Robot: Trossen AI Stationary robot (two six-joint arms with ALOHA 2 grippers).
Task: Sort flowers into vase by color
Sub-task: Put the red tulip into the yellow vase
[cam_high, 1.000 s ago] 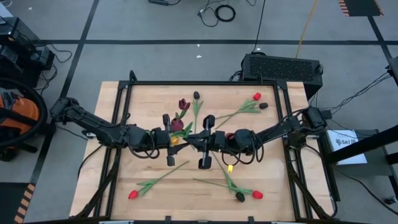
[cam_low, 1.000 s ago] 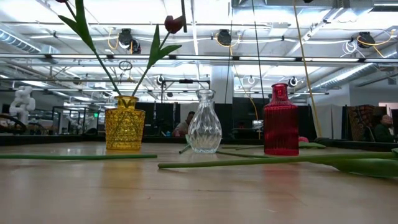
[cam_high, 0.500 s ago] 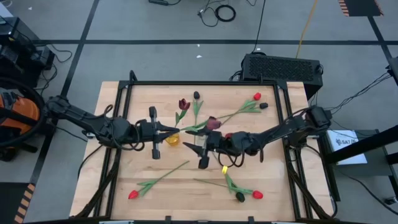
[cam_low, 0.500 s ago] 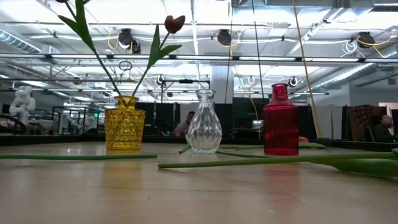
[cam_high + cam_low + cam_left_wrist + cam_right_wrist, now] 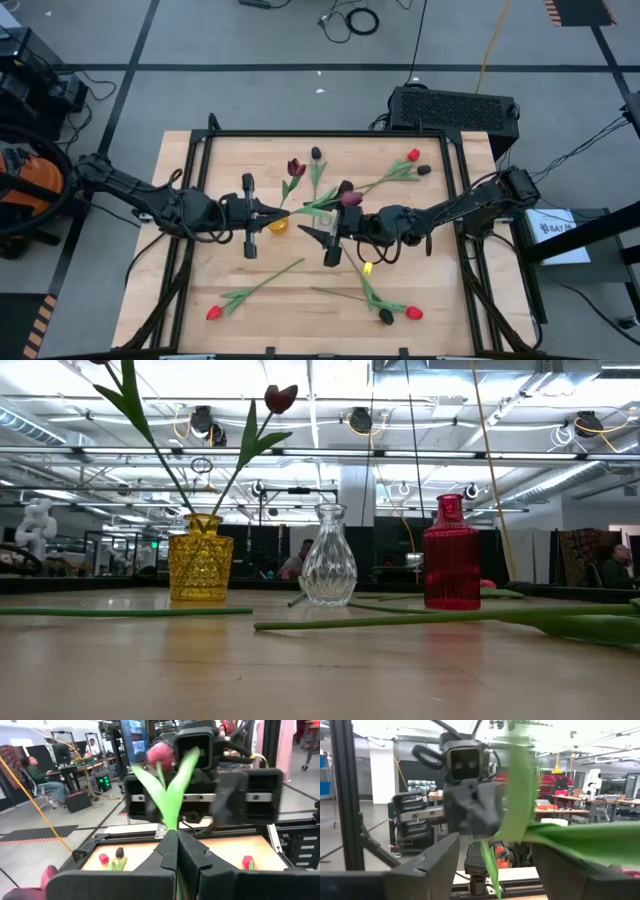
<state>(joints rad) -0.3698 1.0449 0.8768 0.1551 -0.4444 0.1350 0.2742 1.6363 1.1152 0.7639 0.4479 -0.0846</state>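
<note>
Two hands meet mid-tabletop: left hand [image 5: 268, 211] grips the maroon tulip [image 5: 349, 198] stem, so keep the open right hand [image 5: 327, 232] clear toward 3 o'clock.

Mid-tabletop [image 5: 200, 290]: left tool [image 5: 285, 210], right tool [image 5: 322, 236] facing, a flower [image 5: 345, 197] between | loose flowers [image 5: 250, 292] around | three vases [image 5: 328, 556] in row

Right gripper [image 5: 492, 870]: two dark fingers [image 5: 427, 870] spread apart, framing the scene. Between and beyond them, a thin green flower stem with broad, blurred green leaves [image 5: 520, 805] crosses the gap. Directly ahead faces the other arm's dark grey gripper and wrist camera housing [image 5: 465, 785] (two round lenses visible), pinching the stem's far end. A black frame post [image 5: 345, 795] stands outboard of one finger.
</note>
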